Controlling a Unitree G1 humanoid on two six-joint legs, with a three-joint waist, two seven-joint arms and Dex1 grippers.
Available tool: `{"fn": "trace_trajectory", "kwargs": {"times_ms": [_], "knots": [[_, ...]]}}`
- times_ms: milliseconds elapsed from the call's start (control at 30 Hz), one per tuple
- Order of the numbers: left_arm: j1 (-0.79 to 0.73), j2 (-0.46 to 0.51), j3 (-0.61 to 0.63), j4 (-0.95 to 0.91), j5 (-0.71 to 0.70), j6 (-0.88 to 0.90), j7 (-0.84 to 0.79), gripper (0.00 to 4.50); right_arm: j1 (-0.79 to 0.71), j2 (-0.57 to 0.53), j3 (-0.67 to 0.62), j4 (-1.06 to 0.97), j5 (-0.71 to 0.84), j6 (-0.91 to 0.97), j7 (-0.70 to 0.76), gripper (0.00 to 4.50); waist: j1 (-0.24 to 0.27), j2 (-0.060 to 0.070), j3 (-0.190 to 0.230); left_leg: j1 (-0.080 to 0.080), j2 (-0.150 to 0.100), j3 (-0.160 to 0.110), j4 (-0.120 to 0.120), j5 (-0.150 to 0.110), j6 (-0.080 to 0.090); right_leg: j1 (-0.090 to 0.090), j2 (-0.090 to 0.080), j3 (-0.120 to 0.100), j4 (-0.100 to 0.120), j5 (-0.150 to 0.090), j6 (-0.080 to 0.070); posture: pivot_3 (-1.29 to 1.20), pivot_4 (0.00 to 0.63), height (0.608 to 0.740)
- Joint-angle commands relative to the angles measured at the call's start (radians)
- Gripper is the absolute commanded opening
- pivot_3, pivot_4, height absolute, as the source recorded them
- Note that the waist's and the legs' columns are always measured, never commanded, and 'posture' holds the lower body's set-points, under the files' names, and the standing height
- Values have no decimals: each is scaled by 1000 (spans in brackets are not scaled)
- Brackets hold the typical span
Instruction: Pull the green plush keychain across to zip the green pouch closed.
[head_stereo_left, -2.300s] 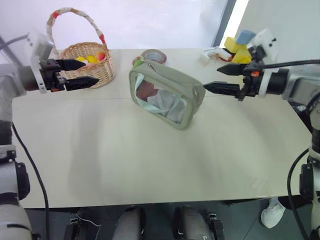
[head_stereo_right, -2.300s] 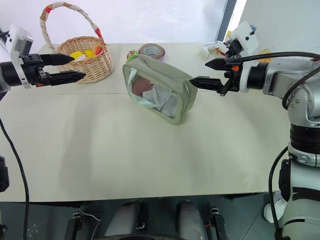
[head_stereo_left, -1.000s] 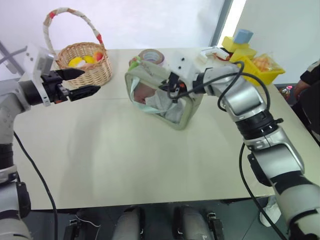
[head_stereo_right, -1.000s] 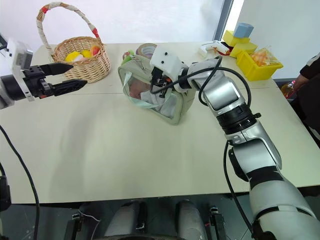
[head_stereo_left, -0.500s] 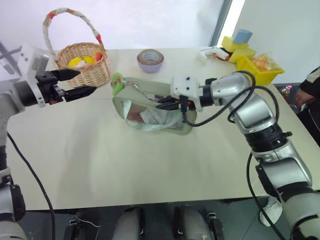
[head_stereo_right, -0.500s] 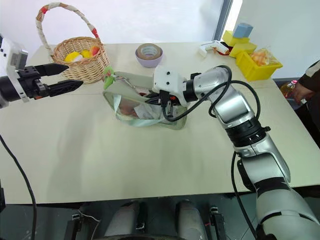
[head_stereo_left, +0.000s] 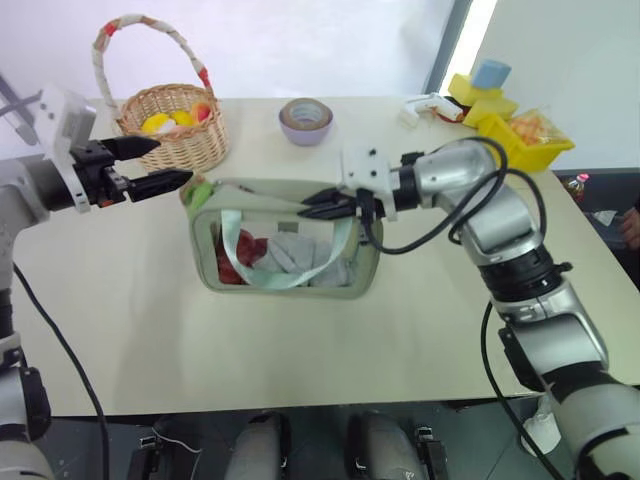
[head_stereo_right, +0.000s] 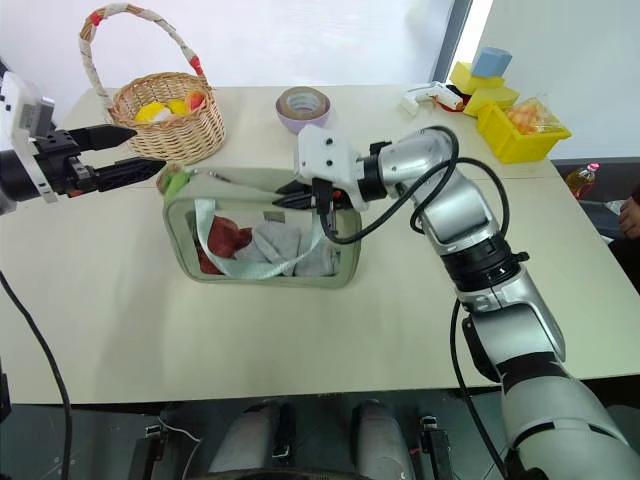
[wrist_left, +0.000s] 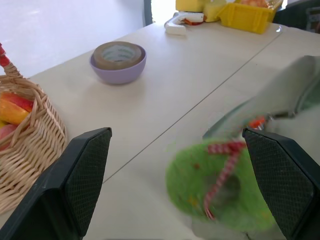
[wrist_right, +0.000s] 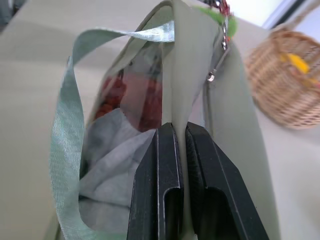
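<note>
The green pouch (head_stereo_left: 280, 250) stands upright in the middle of the table, its clear side toward me, with red and white contents and a mint strap loop (head_stereo_left: 290, 262) showing. My right gripper (head_stereo_left: 306, 205) is shut on the fabric of the pouch's top edge, near its right end; the right wrist view shows the fingers (wrist_right: 167, 165) pinching that edge. The green plush keychain (head_stereo_left: 200, 192) hangs at the pouch's top left corner on a short chain. My left gripper (head_stereo_left: 172, 160) is open, level, just left of the keychain (wrist_left: 220, 185), not touching it.
A wicker basket (head_stereo_left: 170, 135) with fruit stands at the back left, close behind my left gripper. A brown tape roll (head_stereo_left: 306, 120) sits in a purple bowl at the back centre. A yellow bin (head_stereo_left: 525, 135) and a white tool (head_stereo_left: 425, 105) are at the back right.
My right gripper closed on the pouch's top edge, then dragged it nearer and leftward, turning its long side toward me. The keychain now lies beside my left gripper, which held still.
</note>
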Motion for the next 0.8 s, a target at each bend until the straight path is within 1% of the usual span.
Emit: {"fn": "trace_trajectory", "kwargs": {"times_ms": [33, 100, 133, 200, 267, 367, 433, 500, 567, 633, 767, 800], "knots": [[3, 26, 27, -22, -12, 3, -1, 4500, 7, -24, -5, -61, 5, -3, 29, 747, 0, 0, 0, 0, 0, 0, 0, 0, 0, 0, 0, 0, 0, 0, 0, 0, 150, 739], [6, 29, 27, -20, -11, 4, -4, 4500, 12, -48, -14, -112, 24, 34, 47, 1506, 1, 0, 0, 0, 0, 0, 0, 0, 0, 0, 0, 0, 0, 0, 0, 0, 150, 739], [7, 31, 28, -17, -12, 5, -5, 4500, 13, -63, -21, -143, 34, 57, 53, 2099, 2, 0, 0, 0, 0, 0, 0, 0, 0, 0, 0, 0, 0, 0, 0, 0, 150, 739], [10, 37, 27, -8, -12, 9, -12, 4500, 12, -93, -44, -200, 63, 115, 59, 3021, 2, 0, 0, 0, 0, 0, 0, 0, 0, 0, 0, 0, 0, 0, 0, 0, 150, 739], [17, 51, 22, -1, -13, 14, -32, 4500, 7, -129, -76, -251, 98, 186, 58, 3021, 1, 0, 0, 0, 0, 0, 0, 0, 0, 0, 0, 0, 0, 0, 0, 0, 150, 739], [32, 87, 14, 14, -12, 21, -81, 4500, 27, -219, -135, -343, 149, 293, 64, 3021, 1, 0, 0, 0, 0, -1, 0, 0, 0, 0, 0, 0, 0, 0, 0, 0, 150, 739], [32, 120, 23, 25, -32, 56, -116, 4500, 61, -279, -166, -402, 184, 361, 60, 3021, 2, 0, 0, 0, 0, 0, 0, 0, 1, 0, 0, 0, 0, 0, 0, 0, 150, 739], [39, 158, 31, 28, -45, 84, -153, 4500, 106, -313, -184, -454, 213, 406, 46, 3021, 2, 0, 0, 0, 0, 0, 0, -3, 4, 0, 0, 0, -1, 0, 0, 0, 150, 739], [59, 196, 33, 26, -51, 96, -189, 4500, 142, -310, -177, -471, 210, 410, 13, 3021, -1, 0, 0, 0, 0, 0, 0, -3, 5, 0, 0, 0, -1, 0, 0, 0, 150, 739], [71, 224, 21, 30, -49, 92, -218, 4500, 164, -287, -150, -443, 179, 375, -15, 3021, -3, 0, 0, 1, 0, 1, 0, -3, 5, 0, 0, 0, -1, 0, 0, 0, 150, 739], [79, 240, 2, 32, -41, 78, -239, 4500, 189, -248, -113, -374, 132, 302, -53, 3021, -2, 0, 0, 1, 0, 1, -1, -3, 5, 0, 1, 0, -1, 0, 0, 0, 150, 739], [92, 240, -2, 25, -38, 78, -241, 4500, 194, -245, -114, -376, 143, 303, -50, 2798, 0, 0, 0, 1, 0, 1, -1, -3, 5, 0, 1, 0, -1, 0, 0, 0, 150, 739]]}}
